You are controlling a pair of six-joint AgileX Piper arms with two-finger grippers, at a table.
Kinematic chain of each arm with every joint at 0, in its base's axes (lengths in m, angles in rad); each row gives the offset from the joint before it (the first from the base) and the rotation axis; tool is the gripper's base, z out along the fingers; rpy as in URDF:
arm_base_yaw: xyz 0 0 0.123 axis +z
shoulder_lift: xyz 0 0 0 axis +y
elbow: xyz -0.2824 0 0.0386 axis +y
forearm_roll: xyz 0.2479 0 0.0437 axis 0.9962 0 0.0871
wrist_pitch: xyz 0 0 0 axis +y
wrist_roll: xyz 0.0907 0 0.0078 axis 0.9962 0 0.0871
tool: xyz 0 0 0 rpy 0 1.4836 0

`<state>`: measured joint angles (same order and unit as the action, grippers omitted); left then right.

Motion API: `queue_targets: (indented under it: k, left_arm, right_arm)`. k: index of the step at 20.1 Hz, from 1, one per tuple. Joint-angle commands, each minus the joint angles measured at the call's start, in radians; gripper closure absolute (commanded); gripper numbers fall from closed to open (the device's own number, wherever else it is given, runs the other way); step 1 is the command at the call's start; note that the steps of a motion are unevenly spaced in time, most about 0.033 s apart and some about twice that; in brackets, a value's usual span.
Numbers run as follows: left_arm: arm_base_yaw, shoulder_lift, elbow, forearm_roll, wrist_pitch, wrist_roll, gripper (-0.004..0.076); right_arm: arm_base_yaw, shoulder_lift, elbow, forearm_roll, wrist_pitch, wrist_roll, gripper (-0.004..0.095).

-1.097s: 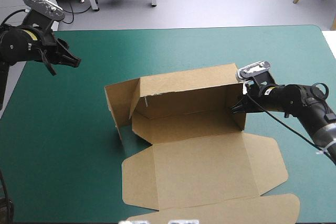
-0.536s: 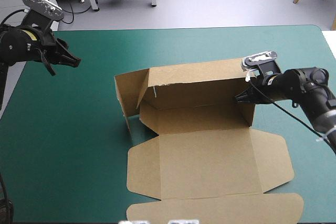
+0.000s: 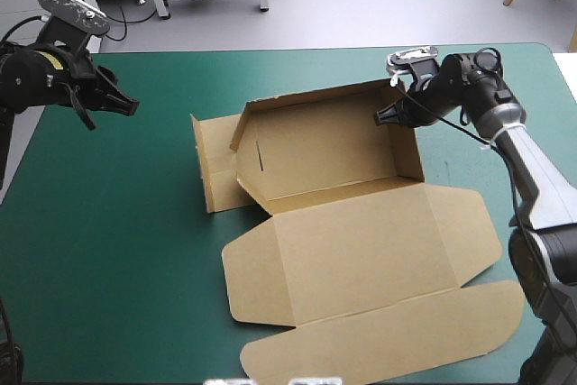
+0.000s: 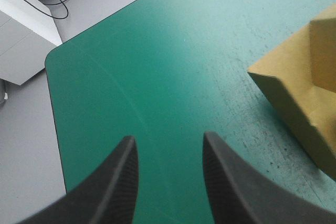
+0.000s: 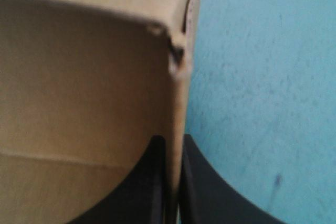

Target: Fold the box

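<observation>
Nearest us on the table (image 3: 108, 250), the box (image 3: 352, 250) has its lid flat, untucked. Behind, its back wall stands; our right gripper (image 3: 383, 117) pinches the right end wall. The left end splays out, so we judge most tucking remains. Far left, our left gripper (image 3: 131, 107) hovers spread, empty.

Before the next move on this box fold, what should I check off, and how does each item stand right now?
1. Right gripper shut on the box wall: ok.
2. Left gripper open, empty, apart from the box: ok.
3. Lid flat on the table: ok.
4. Left end flap tucked: not ok, it sticks out.
5. Base flat on the table: cannot tell.
</observation>
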<state>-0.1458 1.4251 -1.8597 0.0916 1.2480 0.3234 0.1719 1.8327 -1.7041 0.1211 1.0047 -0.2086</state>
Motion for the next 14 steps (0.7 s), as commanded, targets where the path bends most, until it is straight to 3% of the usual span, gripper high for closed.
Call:
queue_targets:
  k: [1, 4, 5, 6, 7, 9, 14]
  left_arm:
    - [0.002, -0.034, -0.033, -0.005, 0.027, -0.013, 0.044]
    - [0.002, -0.034, -0.033, -0.005, 0.042, -0.013, 0.044]
    - [0.002, -0.034, -0.033, -0.005, 0.042, -0.013, 0.044]
    - [0.002, -0.034, -0.033, -0.005, 0.042, -0.013, 0.044]
    - [0.002, -0.034, -0.033, -0.005, 0.04, -0.013, 0.044]
    - [0.002, -0.034, -0.033, -0.005, 0.04, -0.013, 0.044]
    - [0.002, -0.034, -0.033, -0.005, 0.04, -0.014, 0.044]
  right_arm:
    - [0.001, 0.06, -0.064, 0.013, 0.003, 0.001, 0.0905]
    - [0.001, 0.127, -0.082, 0.024, -0.007, -0.001, 0.0705]
    - [0.001, 0.132, -0.083, 0.026, -0.009, -0.004, 0.0554]
    - [0.001, 0.132, -0.084, 0.026, -0.009, -0.004, 0.0478]
    - [0.001, 0.127, -0.097, 0.024, 0.002, -0.004, 0.0297]
    - [0.001, 0.114, -0.125, 0.017, 0.034, -0.004, 0.0152]
    - [0.001, 0.001, -0.142, 0.016, 0.06, -0.004, 0.0143]
